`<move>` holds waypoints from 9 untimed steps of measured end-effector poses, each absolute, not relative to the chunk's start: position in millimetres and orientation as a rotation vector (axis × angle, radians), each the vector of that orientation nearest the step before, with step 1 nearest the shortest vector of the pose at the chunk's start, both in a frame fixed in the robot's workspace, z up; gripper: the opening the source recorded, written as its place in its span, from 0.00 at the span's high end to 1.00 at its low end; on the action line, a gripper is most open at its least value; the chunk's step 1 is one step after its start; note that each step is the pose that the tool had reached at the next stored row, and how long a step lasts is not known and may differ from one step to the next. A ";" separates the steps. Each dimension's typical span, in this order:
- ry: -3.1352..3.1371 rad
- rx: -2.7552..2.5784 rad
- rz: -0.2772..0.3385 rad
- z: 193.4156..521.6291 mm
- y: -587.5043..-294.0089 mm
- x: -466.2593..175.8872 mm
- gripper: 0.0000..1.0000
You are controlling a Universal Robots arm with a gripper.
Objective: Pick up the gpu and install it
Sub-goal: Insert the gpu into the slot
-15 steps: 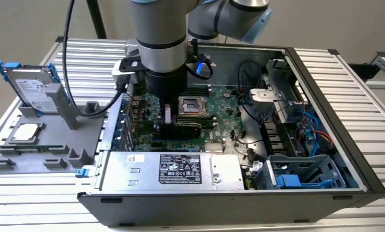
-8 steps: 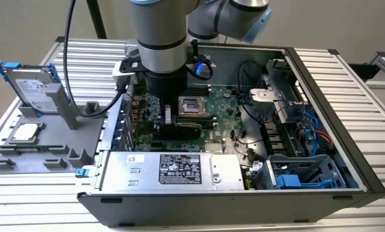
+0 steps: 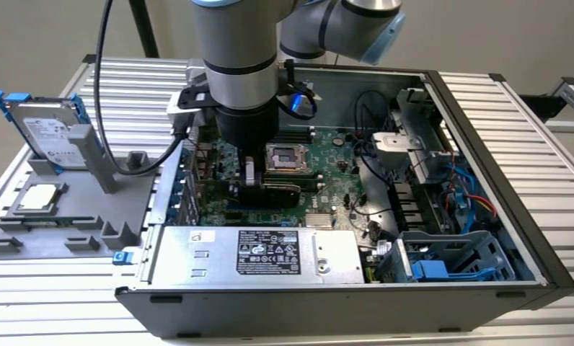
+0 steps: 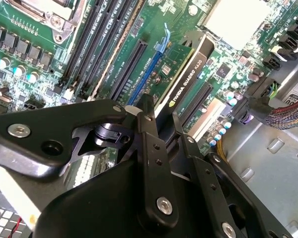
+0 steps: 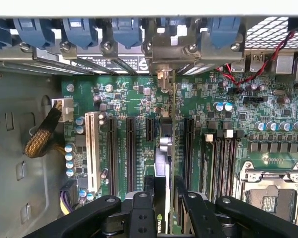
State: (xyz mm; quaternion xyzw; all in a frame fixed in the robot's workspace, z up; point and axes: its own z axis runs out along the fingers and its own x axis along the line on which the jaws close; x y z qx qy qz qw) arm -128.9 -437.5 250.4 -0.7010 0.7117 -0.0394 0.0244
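One card matters here, and I have it: the gpu stands on edge between the fingers of my gripper, which are pinched on its upper edge. In the exterior view the arm comes straight down into the open computer case, the gripper sitting left of centre in the frame, with the gpu directly beneath it over the green motherboard. In the first wrist view the card appears edge-on as a thin strip running from lower centre up toward the silver bracket at the top of the frame, and its long axis lies parallel to the row of black expansion slots. I judge it lined up over one slot and low against the board, though I cannot tell whether it is fully seated. The second wrist view shows the card's black face just beside a blue slot latch. Off at the exterior view's left, a hard drive stands in a grey holder.
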 end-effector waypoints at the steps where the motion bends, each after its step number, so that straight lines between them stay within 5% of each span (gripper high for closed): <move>1: 2.202 -2.169 -0.122 250.5 -437.6 -128.9 1.00; 9: 2.202 -2.169 -0.122 251.0 -437.5 -129.0 1.00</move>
